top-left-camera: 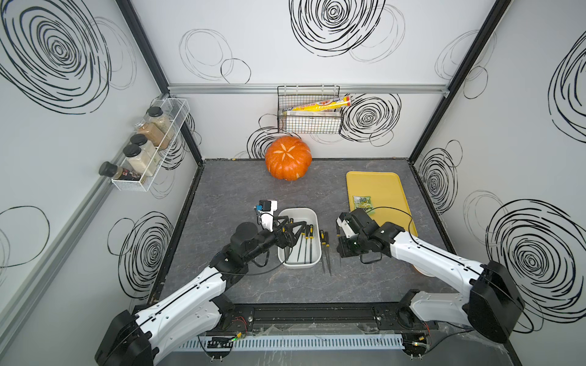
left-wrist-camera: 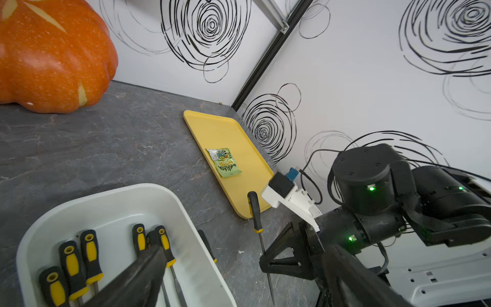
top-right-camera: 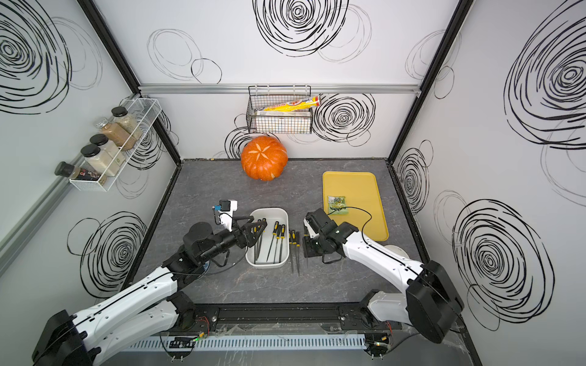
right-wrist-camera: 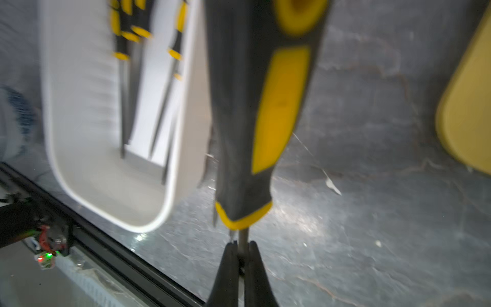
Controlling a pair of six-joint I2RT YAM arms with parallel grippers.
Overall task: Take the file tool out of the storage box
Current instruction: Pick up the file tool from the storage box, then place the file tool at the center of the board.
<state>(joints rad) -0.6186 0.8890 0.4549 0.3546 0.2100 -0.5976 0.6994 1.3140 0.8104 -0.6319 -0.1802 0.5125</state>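
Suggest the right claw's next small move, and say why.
Probably lower the held file onto the table beside the two files lying outside the storage box: the right claw is shut on its shank, clear of the box.

- Left arm (top-left-camera: 187, 294): is extended forward and inward, with the wrist held level.
- Left gripper (top-left-camera: 296, 221): the jaws are spread wide and nothing is held between them.
- Right arm (top-left-camera: 437, 258): is reached inward, bent at the elbow, with the wrist pitched downward.
- Right gripper (right-wrist-camera: 242, 248): the fingertips are pressed together on the thin metal shank of a file tool (right-wrist-camera: 244, 119), next to its handle collar.
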